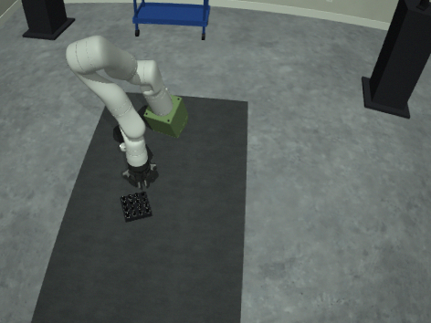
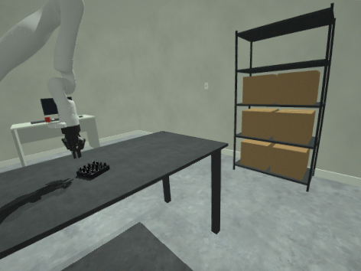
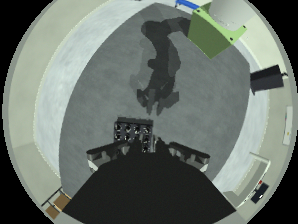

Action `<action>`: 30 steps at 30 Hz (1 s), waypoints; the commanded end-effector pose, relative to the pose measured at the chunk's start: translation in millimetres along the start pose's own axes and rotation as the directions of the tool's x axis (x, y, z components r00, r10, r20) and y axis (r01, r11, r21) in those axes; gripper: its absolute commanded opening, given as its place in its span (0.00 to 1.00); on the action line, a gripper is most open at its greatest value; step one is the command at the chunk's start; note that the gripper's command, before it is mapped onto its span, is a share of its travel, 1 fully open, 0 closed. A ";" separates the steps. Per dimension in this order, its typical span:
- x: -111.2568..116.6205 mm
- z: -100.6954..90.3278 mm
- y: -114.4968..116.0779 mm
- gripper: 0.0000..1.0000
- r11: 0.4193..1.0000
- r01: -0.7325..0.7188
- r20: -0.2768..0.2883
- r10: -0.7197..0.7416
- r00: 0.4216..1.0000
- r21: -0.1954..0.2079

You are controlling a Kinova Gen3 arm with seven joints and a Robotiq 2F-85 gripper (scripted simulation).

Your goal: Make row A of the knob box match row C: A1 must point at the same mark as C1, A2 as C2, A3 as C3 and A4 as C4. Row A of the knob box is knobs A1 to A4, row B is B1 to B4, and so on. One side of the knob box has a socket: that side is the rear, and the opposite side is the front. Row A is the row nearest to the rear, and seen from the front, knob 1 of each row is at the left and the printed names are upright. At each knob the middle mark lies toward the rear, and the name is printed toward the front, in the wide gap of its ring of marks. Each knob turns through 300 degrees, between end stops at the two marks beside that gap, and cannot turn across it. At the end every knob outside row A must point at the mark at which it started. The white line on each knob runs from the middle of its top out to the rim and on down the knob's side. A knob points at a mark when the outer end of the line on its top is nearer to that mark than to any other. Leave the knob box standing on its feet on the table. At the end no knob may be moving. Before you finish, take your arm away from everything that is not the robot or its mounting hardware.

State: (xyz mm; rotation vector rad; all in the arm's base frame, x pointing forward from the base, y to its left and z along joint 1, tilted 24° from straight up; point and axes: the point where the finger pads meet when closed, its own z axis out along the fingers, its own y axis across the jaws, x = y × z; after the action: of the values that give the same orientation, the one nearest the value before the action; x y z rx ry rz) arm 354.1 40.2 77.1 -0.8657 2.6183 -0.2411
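Note:
The knob box (image 1: 136, 206) (image 2: 92, 170) (image 3: 132, 131) is a small black square box with rows of dark knobs. It stands flat on the dark table (image 1: 192, 228) (image 2: 153, 153). The knob lines and marks are too small to read. My gripper (image 1: 142, 183) (image 2: 76, 155) (image 3: 148, 139) points down and hovers a little above the table, just beyond the box's edge on the arm's side. Its fingers stand a narrow gap apart with nothing between them. It does not touch any knob.
The arm's green base block (image 1: 166, 119) (image 3: 213, 32) sits on the table behind the gripper. A blue cart (image 1: 170, 15), black pillars (image 1: 397, 59), a shelf with cardboard boxes (image 2: 281, 115) and a white desk (image 2: 50, 128) stand off the table.

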 end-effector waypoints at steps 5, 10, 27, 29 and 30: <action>2.5 4.6 -0.7 0.19 1.000 -0.006 -0.003 0.006 1.000 0.002; 1.6 10.1 -1.0 0.19 1.000 -0.006 -0.001 0.006 1.000 0.002; 0.8 32.4 -2.1 0.19 1.000 -0.007 0.002 0.007 1.000 0.005; 1.2 35.0 -1.7 0.19 1.000 -0.007 0.001 0.007 1.000 0.004; 1.2 36.2 -1.7 0.19 1.000 -0.007 0.001 0.007 1.000 0.004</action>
State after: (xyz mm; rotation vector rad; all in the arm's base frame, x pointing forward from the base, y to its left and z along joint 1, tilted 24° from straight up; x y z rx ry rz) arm 366.4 37.9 49.0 -0.8677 2.6127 -0.2458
